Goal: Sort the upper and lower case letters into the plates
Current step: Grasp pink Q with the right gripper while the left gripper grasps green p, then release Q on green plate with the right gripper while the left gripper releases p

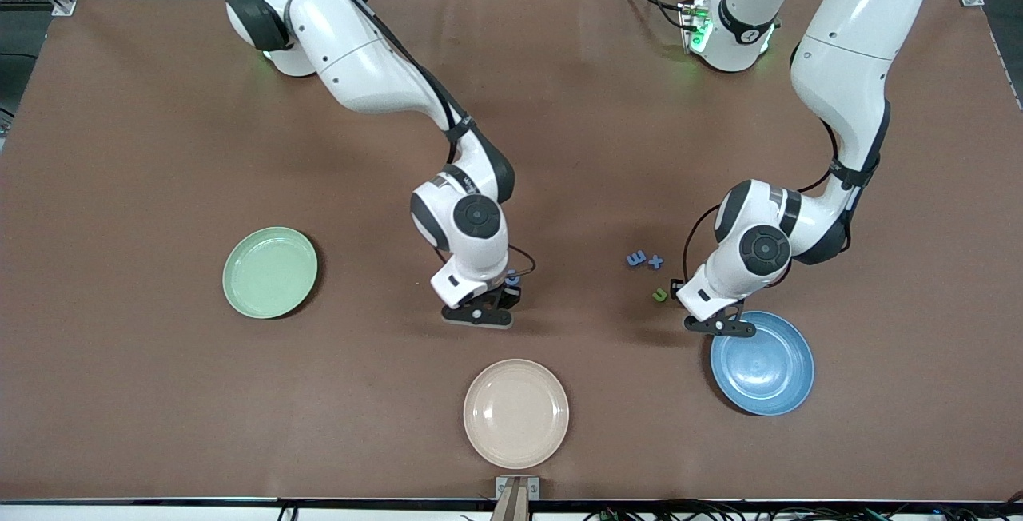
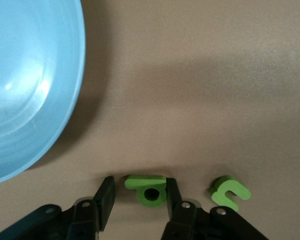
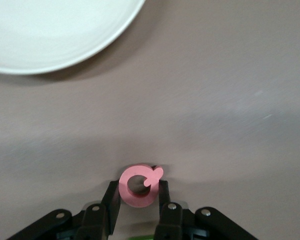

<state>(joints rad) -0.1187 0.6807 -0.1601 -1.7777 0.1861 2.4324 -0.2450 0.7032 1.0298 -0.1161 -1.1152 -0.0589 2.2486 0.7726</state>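
Right wrist view gives us the right hand closed on a pink Q, the letter pinched flat between the two fingers, its short tail pointing up and to the right, away from the pale rim of the cream plate. In the left wrist view we see the left hand with its fingers part open around a green p; one finger touches the letter, the other stands apart, and nothing is gripped. The p lies flat with its stem across the gap. A green u lies just beside that hand, and the blue plate is near. From the front, we see a brown worktop, the mint green plate toward the right arm's end, and two blue letters near the left arm.
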